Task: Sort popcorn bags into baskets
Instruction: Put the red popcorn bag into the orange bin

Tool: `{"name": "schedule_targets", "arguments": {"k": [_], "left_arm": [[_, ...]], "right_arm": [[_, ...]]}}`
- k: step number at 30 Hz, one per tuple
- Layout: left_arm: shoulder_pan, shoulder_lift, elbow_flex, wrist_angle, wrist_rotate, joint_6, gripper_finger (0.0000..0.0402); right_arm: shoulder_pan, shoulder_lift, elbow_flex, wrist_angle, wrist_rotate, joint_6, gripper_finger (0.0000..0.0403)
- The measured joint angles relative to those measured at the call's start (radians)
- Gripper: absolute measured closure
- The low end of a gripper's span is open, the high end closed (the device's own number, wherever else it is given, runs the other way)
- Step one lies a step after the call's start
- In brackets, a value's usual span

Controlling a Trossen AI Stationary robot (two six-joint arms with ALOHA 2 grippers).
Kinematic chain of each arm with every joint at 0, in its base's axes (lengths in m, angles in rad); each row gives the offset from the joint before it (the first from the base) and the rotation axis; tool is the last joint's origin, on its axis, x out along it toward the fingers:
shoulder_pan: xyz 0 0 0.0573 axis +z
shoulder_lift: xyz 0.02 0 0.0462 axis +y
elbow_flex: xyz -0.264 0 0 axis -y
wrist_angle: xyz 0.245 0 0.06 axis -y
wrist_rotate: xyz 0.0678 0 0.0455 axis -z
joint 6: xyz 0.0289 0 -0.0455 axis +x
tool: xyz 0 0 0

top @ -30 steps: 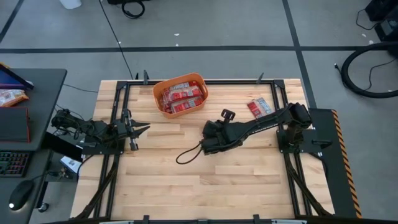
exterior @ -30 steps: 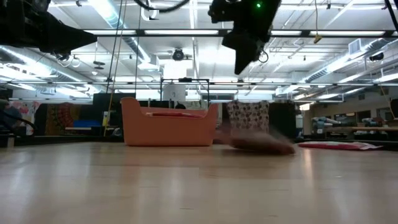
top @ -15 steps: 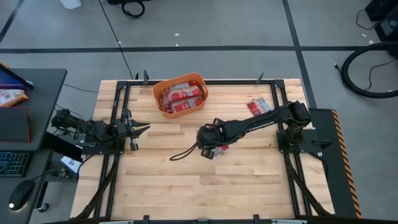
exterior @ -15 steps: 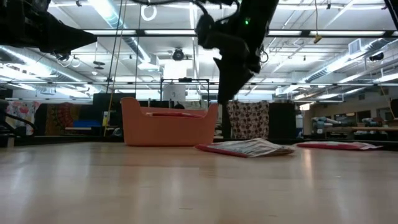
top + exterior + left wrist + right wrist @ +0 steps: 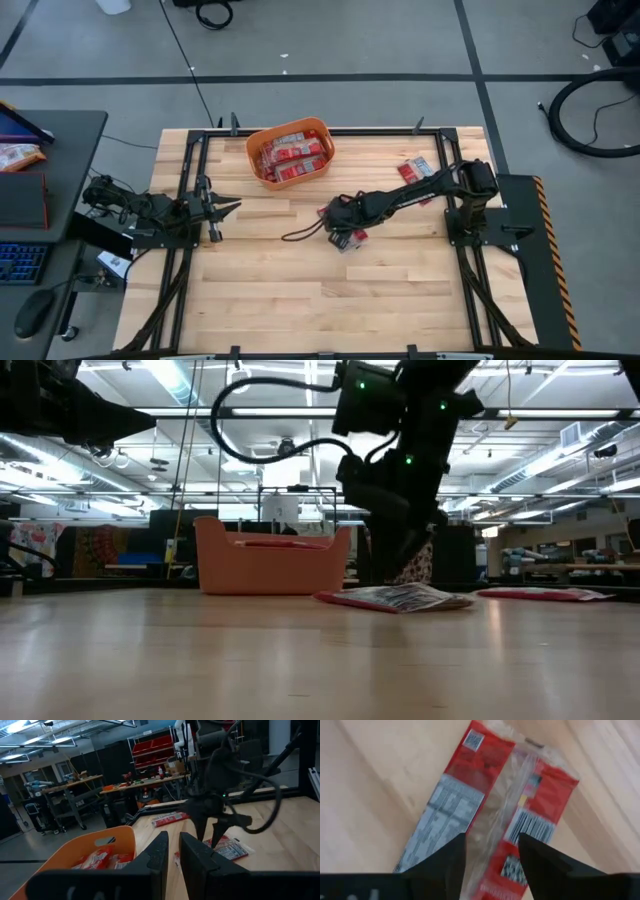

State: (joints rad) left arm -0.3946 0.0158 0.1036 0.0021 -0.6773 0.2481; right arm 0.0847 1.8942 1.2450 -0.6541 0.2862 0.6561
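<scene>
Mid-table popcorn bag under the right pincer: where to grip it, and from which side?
Come straight down with the right pincer. The popcorn bag lies flat on the table, so no side edge is free. Straddle the raised clear centre seam; the open fingers already sit either side of it. It probably pinches more easily than the flat panels.

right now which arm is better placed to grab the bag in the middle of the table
Right. The right gripper hangs open directly over the bag, fingers straddling it. The left gripper waits near the table's left edge, well away from it.
</scene>
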Motion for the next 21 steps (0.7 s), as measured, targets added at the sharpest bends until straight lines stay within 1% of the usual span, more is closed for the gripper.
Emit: {"name": "schedule_targets", "arguments": {"k": [5,7,9,12,20,21], "left_arm": [[0.0,0.0,0.0,0.0,0.0,0.0,0.0352],[0.0,0.0,0.0,0.0,0.0,0.001,0.0352],[0.0,0.0,0.0,0.0,0.0,0.001,0.0352],[0.0,0.0,0.0,0.0,0.0,0.002,0.0352],[0.0,0.0,0.0,0.0,0.0,0.0,0.0352],[0.0,0.0,0.0,0.0,0.0,-0.001,0.0352]], "right_arm": [[-0.029,0.0,-0.069,0.09,-0.001,-0.015,0.0205],[-0.035,0.0,-0.088,0.131,-0.005,-0.041,0.0209],[-0.036,-0.001,-0.104,0.162,-0.005,-0.066,0.0222],[-0.033,-0.002,-0.113,0.172,0.009,-0.091,0.0255],[-0.032,-0.003,-0.119,0.168,0.012,-0.13,0.0381],[-0.031,-0.003,-0.119,0.168,0.012,-0.135,0.0391]]}}
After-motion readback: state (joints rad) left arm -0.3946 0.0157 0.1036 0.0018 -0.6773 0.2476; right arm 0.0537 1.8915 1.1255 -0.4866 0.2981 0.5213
